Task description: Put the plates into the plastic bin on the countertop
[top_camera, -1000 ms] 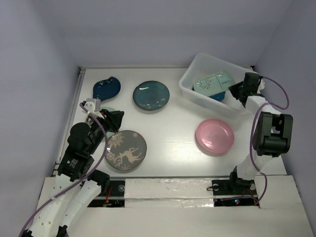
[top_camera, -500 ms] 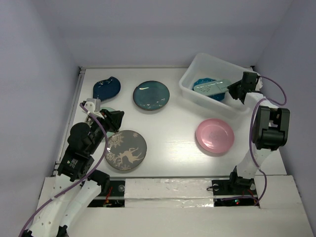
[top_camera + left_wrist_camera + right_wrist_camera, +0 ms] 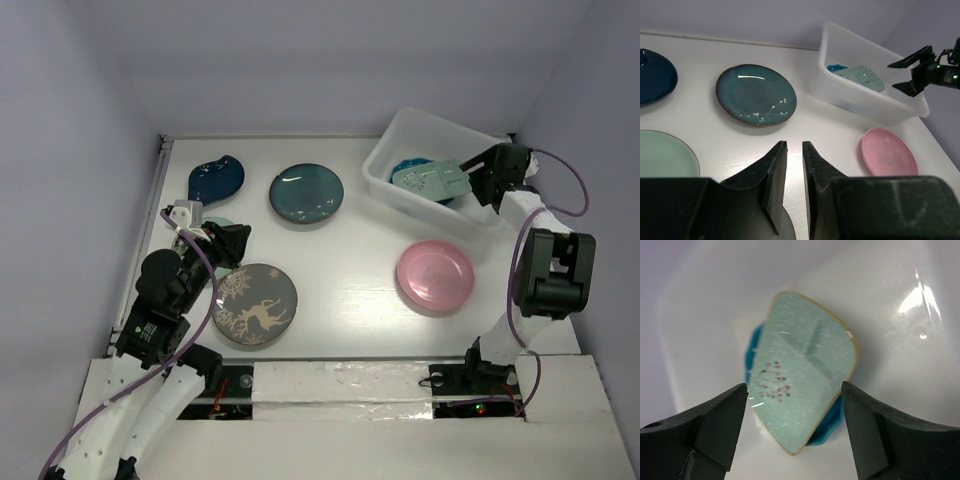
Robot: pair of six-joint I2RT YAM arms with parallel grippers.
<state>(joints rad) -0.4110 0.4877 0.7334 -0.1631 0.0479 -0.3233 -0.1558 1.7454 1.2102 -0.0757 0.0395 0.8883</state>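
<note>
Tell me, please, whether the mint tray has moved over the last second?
Yes. The mint tray was tilted up near the plastic bin's right wall; it has dropped and now lies atop the blue plate, freed by the open right gripper.

I count one plastic bin [image 3: 385, 180] holding two dishes, a mint rectangular tray [image 3: 430, 178] atop a bright blue plate [image 3: 405, 166], and five plates on the countertop: navy leaf-shaped [image 3: 215, 179], dark teal [image 3: 306, 193], pink [image 3: 435, 274], grey deer-pattern [image 3: 254, 304], pale green [image 3: 664, 153].
</note>
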